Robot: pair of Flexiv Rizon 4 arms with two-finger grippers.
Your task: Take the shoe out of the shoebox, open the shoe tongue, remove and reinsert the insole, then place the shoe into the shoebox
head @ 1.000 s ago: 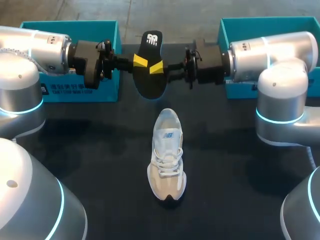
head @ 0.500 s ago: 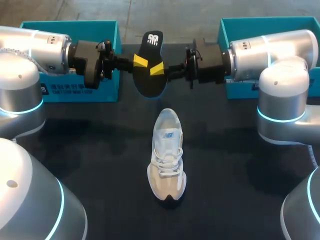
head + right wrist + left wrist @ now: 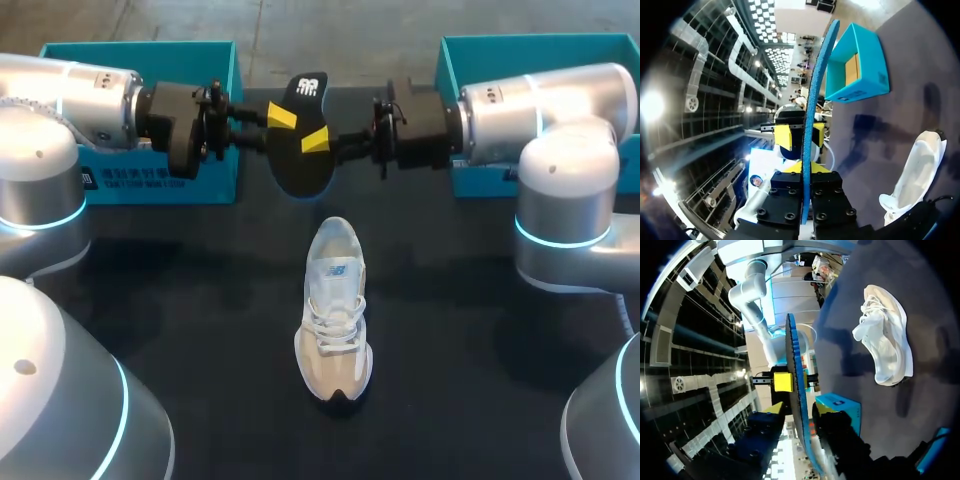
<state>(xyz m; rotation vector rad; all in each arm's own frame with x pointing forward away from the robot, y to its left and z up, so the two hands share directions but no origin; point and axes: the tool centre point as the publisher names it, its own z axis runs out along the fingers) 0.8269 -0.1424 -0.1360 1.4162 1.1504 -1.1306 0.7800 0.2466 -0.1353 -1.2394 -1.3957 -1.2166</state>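
Both pincers are clamped on the black insole (image 3: 298, 172): the left pincer (image 3: 282, 117) grips one long edge and the right pincer (image 3: 316, 140) the opposite edge, holding it clear of the dark surface (image 3: 200, 300). Nearer me, well apart from it, the white shoe (image 3: 333, 310) lies alone. Removal looks done. Reinsertion seems next, which needs one pincer to let go while the other steers the insole's toe end into the shoe's opening.
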